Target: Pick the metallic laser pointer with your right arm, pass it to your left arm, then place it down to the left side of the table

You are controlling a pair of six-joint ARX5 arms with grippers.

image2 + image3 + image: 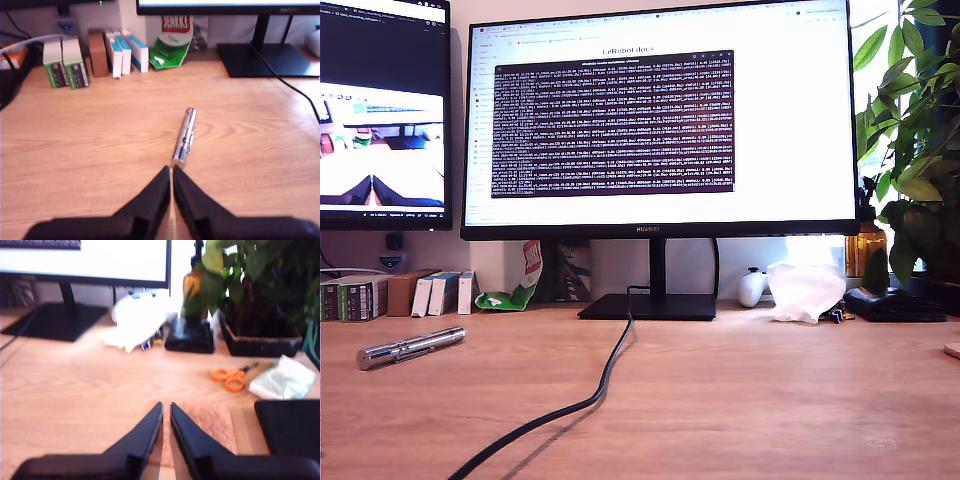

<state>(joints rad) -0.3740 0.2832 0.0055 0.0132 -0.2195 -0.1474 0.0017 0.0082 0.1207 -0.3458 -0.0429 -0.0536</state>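
A: So, where does the metallic laser pointer [183, 137] lie?

B: It lies flat on the table [100, 140], alone, nothing holds it. In the first wrist view it is straight ahead of my first gripper [171, 172]. Its near end is just beyond the tips, and the body runs away from them toward the monitor stand [267, 59]. I cannot tell if the tips touch the end cap; they look very close.

A: And the fingers of that gripper?

B: They are pressed together, with only a thin line of wood between them. They pinch nothing.

A: What does the exterior view show?

B: There the pointer [410, 347] is at the exterior view's left, a little tilted, well apart from the black cable [595, 390] that crosses the middle of the desk. Behind the pointer stand some small boxes [395, 295]. No arm appears in that view.

A: And the other gripper?

B: My second gripper [166, 412] is also almost closed, the tips nearly meeting, and it is empty. It hangs over a cork mat [210, 422]. Orange scissors [230, 377] and a plant pot [260, 335] are farther ahead. The pointer is not seen from there.
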